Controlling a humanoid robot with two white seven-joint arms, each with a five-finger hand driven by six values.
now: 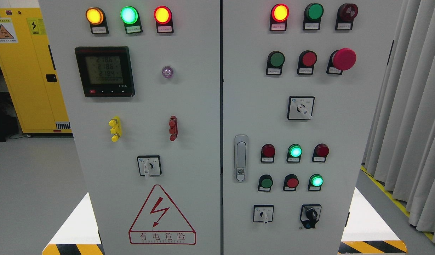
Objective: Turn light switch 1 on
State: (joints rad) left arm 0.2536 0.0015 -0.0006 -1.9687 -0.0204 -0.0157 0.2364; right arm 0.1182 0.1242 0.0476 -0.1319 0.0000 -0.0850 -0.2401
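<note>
A: Obs. 1, surroundings; grey control cabinet [203, 106] with two doors fills the head view; yellow safety cabinet [26, 71] behind it at left, grey curtain [415, 106] at right; hazard-striped floor marking [373, 246] at the cabinet's foot.

B: Left door: three lit lamps along the top, amber, green, red; digital meter [104, 71] below them; yellow terminal [115, 129] and red terminal [173, 128] lower down; warning triangle [162, 216] at the bottom.

A: Right door: red mushroom button [344, 58] upper right; latch handle [241, 157] at the door's left edge; rows of red and green buttons, two green ones lit.

B: Switch 1? Labels too small to read; cannot tell which it is. Four rotary candidates; left-door selector [149, 165] above the triangle, lever straight down, long axis vertical.

A: Upper right selector [301, 108], lever tilted down and to the right; lower white selector [263, 213], lever near vertical, pointing down; black-knob selector [311, 215] just right of it, pointing roughly down.

B: Obstruction: every switch face unobstructed.

A: Robot hand: neither one shows in the frame; released or clenched cannot be told.
</note>
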